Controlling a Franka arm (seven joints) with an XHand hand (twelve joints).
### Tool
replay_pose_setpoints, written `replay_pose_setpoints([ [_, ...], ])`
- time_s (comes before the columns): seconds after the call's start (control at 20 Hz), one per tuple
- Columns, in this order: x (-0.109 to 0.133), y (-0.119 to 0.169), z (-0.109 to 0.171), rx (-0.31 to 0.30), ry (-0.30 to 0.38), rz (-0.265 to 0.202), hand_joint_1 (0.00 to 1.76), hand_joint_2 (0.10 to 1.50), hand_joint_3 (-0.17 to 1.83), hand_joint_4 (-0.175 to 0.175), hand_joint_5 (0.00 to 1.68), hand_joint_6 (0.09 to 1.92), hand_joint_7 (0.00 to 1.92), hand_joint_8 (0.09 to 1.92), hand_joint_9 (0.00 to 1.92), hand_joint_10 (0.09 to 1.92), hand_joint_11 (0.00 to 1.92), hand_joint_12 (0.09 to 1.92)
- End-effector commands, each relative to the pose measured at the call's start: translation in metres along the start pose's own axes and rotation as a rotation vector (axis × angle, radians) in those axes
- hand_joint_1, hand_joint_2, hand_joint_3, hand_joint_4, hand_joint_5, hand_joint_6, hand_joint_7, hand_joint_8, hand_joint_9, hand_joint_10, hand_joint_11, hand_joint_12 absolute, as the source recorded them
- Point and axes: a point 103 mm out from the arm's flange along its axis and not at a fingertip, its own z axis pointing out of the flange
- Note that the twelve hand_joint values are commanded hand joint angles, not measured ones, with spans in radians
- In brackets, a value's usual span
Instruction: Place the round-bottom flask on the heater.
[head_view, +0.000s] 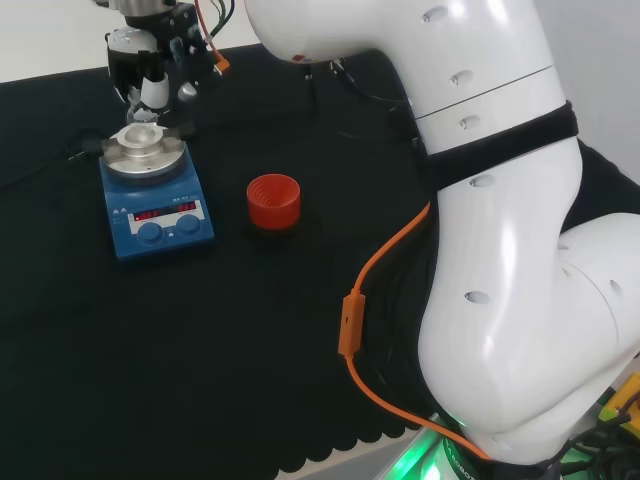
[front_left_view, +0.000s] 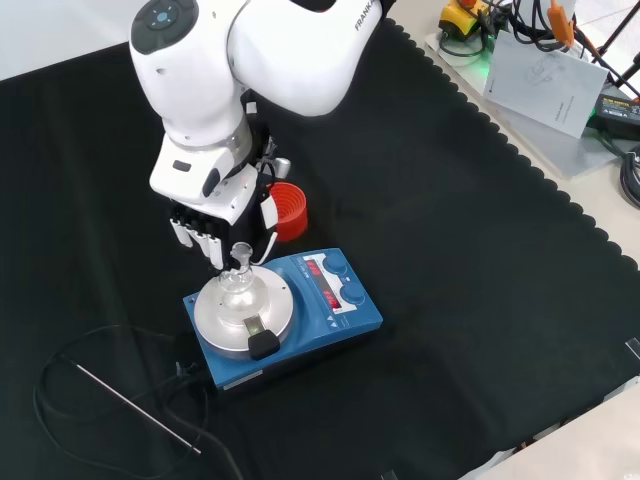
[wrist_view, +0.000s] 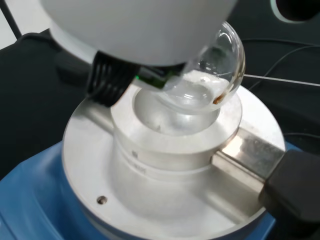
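The black and white hand (front_left_view: 215, 228) hangs over the blue heater with its round silver top block (front_left_view: 345, 300), fingers pointing down and closed round the neck of the clear glass round-bottom flask (front_left_view: 240, 283). From the wrist, the flask's bulb (wrist_view: 212, 75) is tilted at the hollow of the silver block, touching or just above it; which of the two cannot be told.

The tabletop (front_left_view: 480, 260) is covered with black cloth that has a scalloped edge. In the front view, beyond that edge lie a white paper sheet (front_left_view: 540, 75) and some cables on a pale surface. In the head view a pale wall rises behind the tabletop.

The white arm link covers the hand's upper part in the front view, and in the head view the hand (head_view: 150, 60) is cut off by the picture's top edge. The flask's glass is hard to make out against the silver block in the head view.

There is one heater, one flask, and one red ribbed ring stand (head_view: 273, 201), which stands apart on the cloth to the heater's right in the head view. One thin metal probe (front_left_view: 135, 407) on a black cable lies near the heater in the front view.
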Motion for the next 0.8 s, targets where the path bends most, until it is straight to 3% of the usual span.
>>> replay_pose_setpoints([
  [0.05, 0.0098, 0.0029, 0.0032, 0.002, 0.001, -0.006, 1.34, 0.41, 1.08, -0.175, 1.25, 0.75, 1.45, 0.78, 1.69, 0.55, 1.44, 0.94],
  [0.8, 0.0086, 0.0052, 0.0051, 0.006, 0.015, -0.008, 1.34, 0.41, 1.08, -0.175, 1.25, 0.75, 1.45, 0.78, 1.69, 0.55, 1.44, 0.94],
])
